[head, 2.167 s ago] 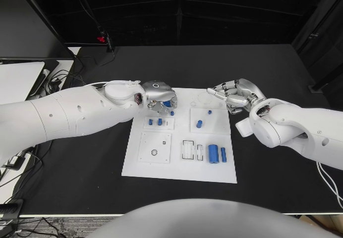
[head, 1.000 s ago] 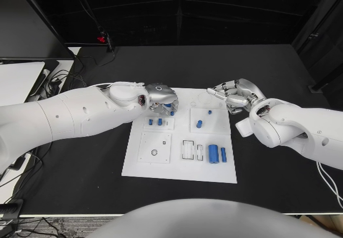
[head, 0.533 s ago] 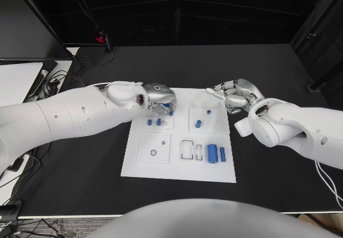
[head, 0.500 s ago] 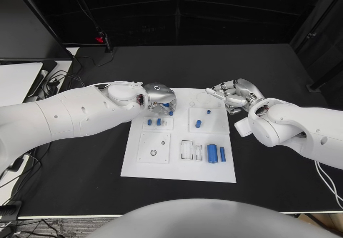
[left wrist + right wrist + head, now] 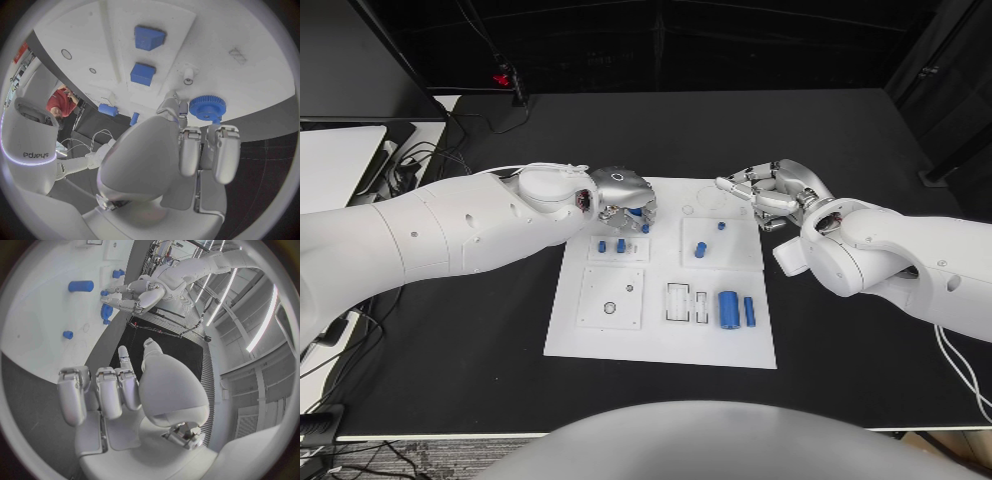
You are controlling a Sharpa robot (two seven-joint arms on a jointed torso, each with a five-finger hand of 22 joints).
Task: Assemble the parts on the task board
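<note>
The white task board (image 5: 661,345) lies in the middle of the black table. My left hand (image 5: 620,192) hovers over its far left corner and pinches a blue gear (image 5: 207,106) at the fingertips (image 5: 189,145), near a small peg (image 5: 187,76). Two small blue blocks (image 5: 610,245) stand just in front of that hand. My right hand (image 5: 773,192) hangs over the far right corner, its fingers (image 5: 106,390) loosely bent and apart, holding nothing. Two small blue pieces (image 5: 701,250) lie on the plate near it.
A thick blue cylinder (image 5: 728,307) and a thinner one (image 5: 750,311) lie on the board's near right part, beside empty slots (image 5: 679,302). A small plate with holes (image 5: 612,298) sits near left. Cables (image 5: 423,160) lie at the table's far left.
My left hand has turned slightly over the far left corner, so the gear is more hidden under it. The right hand has stayed put.
</note>
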